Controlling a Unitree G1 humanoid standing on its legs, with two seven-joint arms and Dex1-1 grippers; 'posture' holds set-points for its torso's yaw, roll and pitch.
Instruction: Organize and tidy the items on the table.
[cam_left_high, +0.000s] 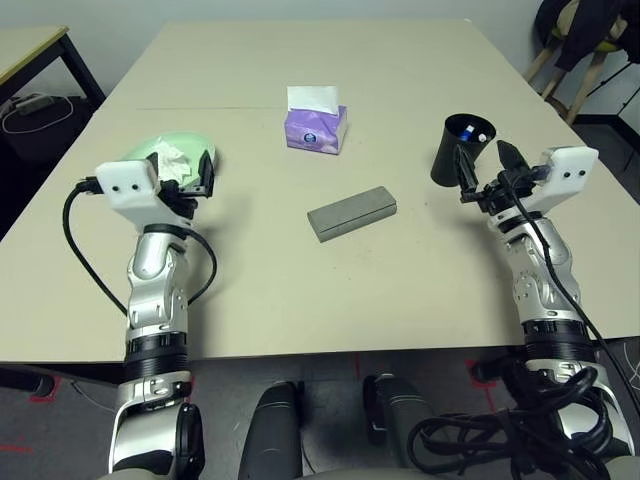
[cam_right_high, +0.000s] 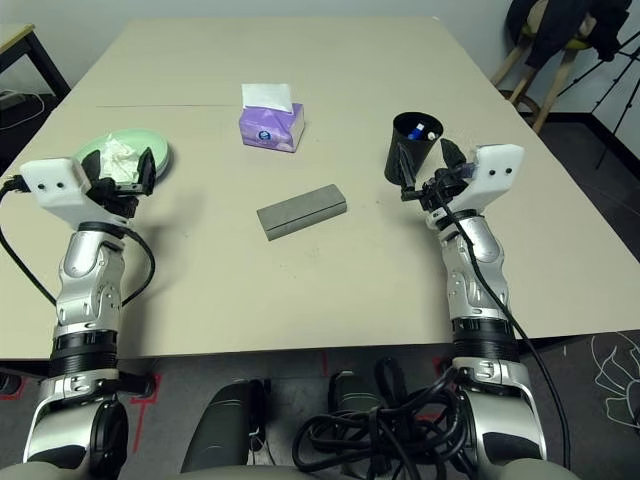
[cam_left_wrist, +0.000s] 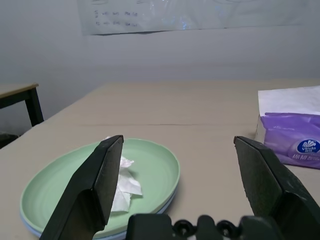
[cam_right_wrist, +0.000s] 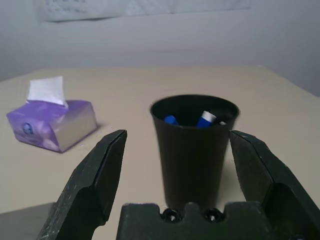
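While the green plate sits stacked on a blue one near the table's left edge, a crumpled white tissue lies in its bowl. The left gripper hangs just over the plate's near rim, its two black fingers spread wide and holding nothing; in its wrist view the tissue sits right behind the left-hand finger.

On the right side stands the black cup, upright, with the blue-white pen and another blue-tipped thing poking up inside it. The right gripper is just on the near side of the cup, fingers parted wider than the cup and not touching it, so the cup appears between them in the wrist view.

Between the two arms, near the table's middle, lies the grey glasses case, closed and turned at a slant. Farther back from it stands the purple tissue box, a white sheet standing up out of its top. A thin seam line runs across the table to the left of the box.
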